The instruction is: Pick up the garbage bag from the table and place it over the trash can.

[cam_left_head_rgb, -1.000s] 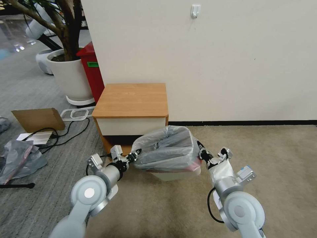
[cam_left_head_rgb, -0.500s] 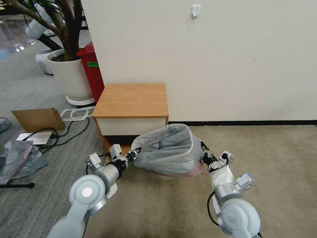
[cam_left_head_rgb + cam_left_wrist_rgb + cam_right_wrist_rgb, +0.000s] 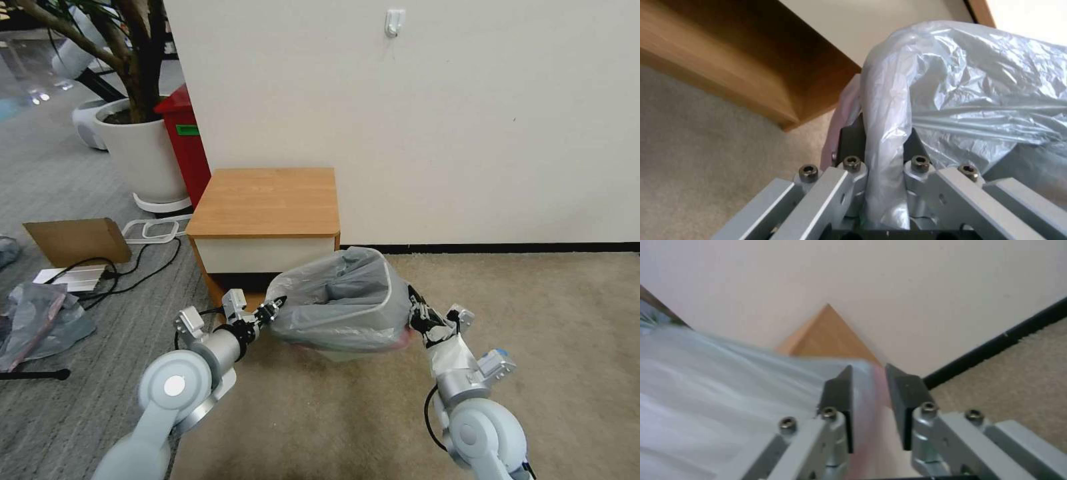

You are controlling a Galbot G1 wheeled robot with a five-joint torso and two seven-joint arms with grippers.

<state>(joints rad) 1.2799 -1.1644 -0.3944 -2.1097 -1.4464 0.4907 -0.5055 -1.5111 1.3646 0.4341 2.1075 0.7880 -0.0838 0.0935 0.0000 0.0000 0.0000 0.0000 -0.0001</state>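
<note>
The garbage bag (image 3: 340, 300), thin grey plastic with a pink band at its mouth, is stretched wide over the trash can (image 3: 341, 355), of which a cream strip peeks out below the bag. My left gripper (image 3: 273, 308) is shut on the bag's left edge, and the plastic runs bunched between its fingers (image 3: 849, 141). At the bag's right edge, my right gripper (image 3: 413, 304) is opening, with the pink-banded film (image 3: 871, 396) loose between its dark pads (image 3: 839, 396). The table (image 3: 267, 200) stands just behind the can with a bare wooden top.
The white wall and black baseboard (image 3: 500, 247) run close behind. A red bin (image 3: 183, 143) and a big white plant pot (image 3: 140, 153) stand at the back left. Cardboard (image 3: 77, 240), cables and a grey plastic sheet (image 3: 40, 320) lie on the left floor. Beige carpet lies open to the right.
My right gripper has moved slightly outward with the bag's right edge, drawing the plastic lower over the can, so less of the can shows. The left gripper has hardly moved.
</note>
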